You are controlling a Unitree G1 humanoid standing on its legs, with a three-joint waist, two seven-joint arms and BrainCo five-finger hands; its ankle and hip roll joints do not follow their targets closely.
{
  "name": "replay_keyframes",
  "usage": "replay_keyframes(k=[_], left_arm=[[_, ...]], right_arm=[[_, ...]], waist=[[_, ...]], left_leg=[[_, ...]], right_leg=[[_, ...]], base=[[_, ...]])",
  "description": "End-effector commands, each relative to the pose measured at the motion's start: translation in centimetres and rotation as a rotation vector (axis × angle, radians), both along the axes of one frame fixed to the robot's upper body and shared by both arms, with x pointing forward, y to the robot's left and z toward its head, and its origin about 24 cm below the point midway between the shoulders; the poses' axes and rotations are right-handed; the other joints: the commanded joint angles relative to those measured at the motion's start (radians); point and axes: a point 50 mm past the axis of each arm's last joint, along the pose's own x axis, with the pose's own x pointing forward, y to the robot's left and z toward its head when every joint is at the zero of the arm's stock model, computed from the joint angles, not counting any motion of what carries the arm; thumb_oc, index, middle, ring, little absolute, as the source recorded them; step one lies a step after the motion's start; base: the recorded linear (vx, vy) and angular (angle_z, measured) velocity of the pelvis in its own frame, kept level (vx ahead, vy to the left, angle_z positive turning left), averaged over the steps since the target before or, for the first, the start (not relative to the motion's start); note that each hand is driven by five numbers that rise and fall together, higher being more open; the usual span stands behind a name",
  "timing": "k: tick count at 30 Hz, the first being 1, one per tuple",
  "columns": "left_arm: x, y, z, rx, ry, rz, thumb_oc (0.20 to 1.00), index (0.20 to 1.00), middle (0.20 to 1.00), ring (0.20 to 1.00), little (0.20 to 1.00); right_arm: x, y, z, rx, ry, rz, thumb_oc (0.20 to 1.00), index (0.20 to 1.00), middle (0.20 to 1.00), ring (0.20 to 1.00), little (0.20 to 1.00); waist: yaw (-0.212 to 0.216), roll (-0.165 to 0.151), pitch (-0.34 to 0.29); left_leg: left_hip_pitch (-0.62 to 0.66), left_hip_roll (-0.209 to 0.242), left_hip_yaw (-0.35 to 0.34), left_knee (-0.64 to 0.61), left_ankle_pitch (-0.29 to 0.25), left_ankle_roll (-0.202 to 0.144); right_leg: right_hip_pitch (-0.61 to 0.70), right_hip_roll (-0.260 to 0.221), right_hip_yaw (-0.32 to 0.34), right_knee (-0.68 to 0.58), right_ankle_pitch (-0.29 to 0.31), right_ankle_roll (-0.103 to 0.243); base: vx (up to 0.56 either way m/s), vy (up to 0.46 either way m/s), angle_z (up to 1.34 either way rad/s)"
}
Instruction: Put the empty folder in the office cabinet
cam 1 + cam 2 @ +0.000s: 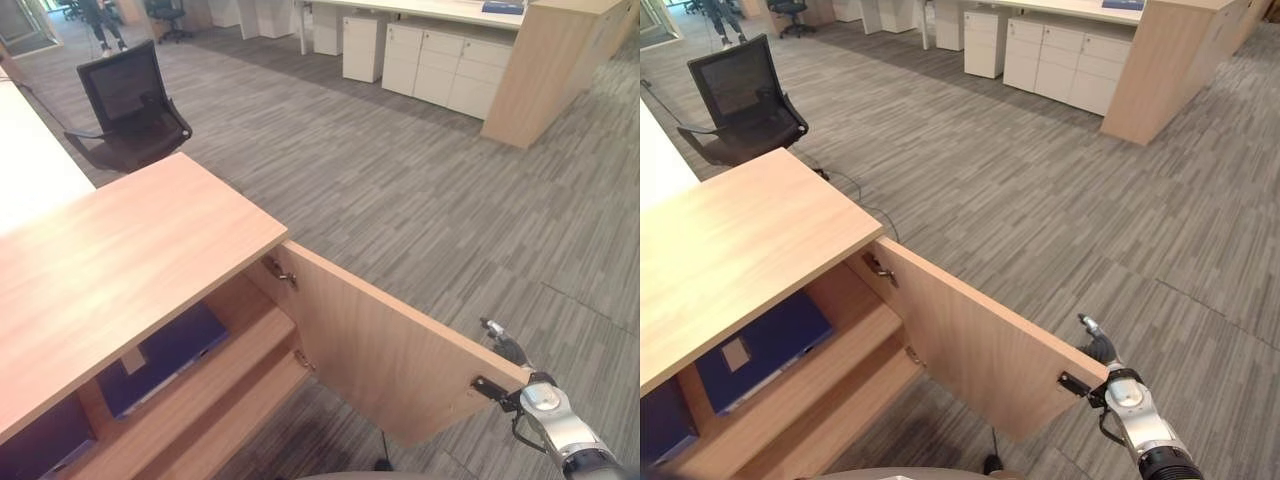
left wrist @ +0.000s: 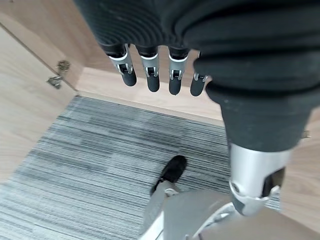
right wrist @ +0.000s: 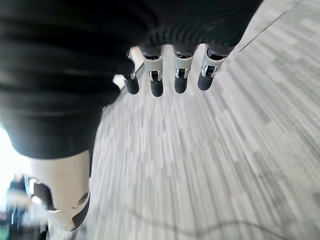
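We see a big grey carpet floor (image 1: 400,190) all around. On it stands a wooden cabinet (image 1: 120,250) with a flat top. Its door (image 1: 390,350) is swung wide open toward us. Far off by the wall stand white drawers (image 1: 445,65), and a black chair (image 1: 125,105) sits behind the cabinet.

Inside the cabinet is a shelf (image 1: 235,365). A blue folder (image 1: 165,355) lies flat on that shelf, under the top board. Next to it, at the edge of the head view, is another dark blue thing (image 1: 40,440); we cannot tell what it is.

Our right hand (image 1: 1102,352) is at the outer edge of the open door, up by its top corner. In its wrist view the fingers (image 3: 156,80) hang straight in a row over the carpet and hold nothing.

Our left hand (image 2: 150,65) is low by the bottom of the cabinet. Its fingers (image 2: 150,77) are straight too, and they hold nothing. Past them we see the carpet, the wood base and a small metal hinge (image 2: 57,75).
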Motion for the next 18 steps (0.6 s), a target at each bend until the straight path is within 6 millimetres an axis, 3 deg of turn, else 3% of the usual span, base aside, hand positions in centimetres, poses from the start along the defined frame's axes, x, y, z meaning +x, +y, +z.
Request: replay_keyframes(k=[1,5,9,18], left_arm=[[-0.1,1.4,0.4,0.047,0.023,-0.022,1.0,1.0,1.0,1.0,1.0],[0.6,1.1,0.4,0.035,0.0,-0.038,1.0,1.0,1.0,1.0,1.0],[1.1,1.0,0.4,0.032,-0.019,-0.048,1.0,1.0,1.0,1.0,1.0],[0.7,1.1,0.4,0.042,-0.015,-0.054,1.0,1.0,1.0,1.0,1.0]], right_arm=[[1.6,4.4,1.0,0.085,-0.101,0.166,1.0,1.0,1.0,1.0,1.0],[2.3,7.6,2.3,0.179,-0.132,0.332,1.0,1.0,1.0,1.0,1.0],[2.5,9.5,2.5,0.225,-0.131,0.409,1.0,1.0,1.0,1.0,1.0],[2.2,11.4,1.5,0.242,-0.084,0.466,1.0,1.0,1.0,1.0,1.0]], waist=[[0.018,-0.075,-0.011],[0.025,-0.08,-0.006],[0.035,-0.086,0.001],[0.065,-0.092,0.015]], left_leg=[[0.006,-0.012,0.018,0.003,-0.034,0.008],[0.006,-0.024,0.018,0.003,-0.038,0.014],[0.001,-0.031,0.012,0.003,-0.038,0.019],[-0.029,-0.06,-0.029,0.003,-0.035,0.031]], right_leg=[[-0.032,-0.061,-0.027,0.007,-0.032,0.089],[-0.039,-0.07,-0.021,0.007,-0.022,0.097],[-0.043,-0.081,-0.025,0.007,-0.014,0.102],[-0.051,-0.11,-0.058,0.007,0.001,0.113]], base=[[-0.02,0.044,-0.02],[-0.01,0.037,-0.04],[-0.02,0.028,0.01],[-0.03,0.044,0.09]])
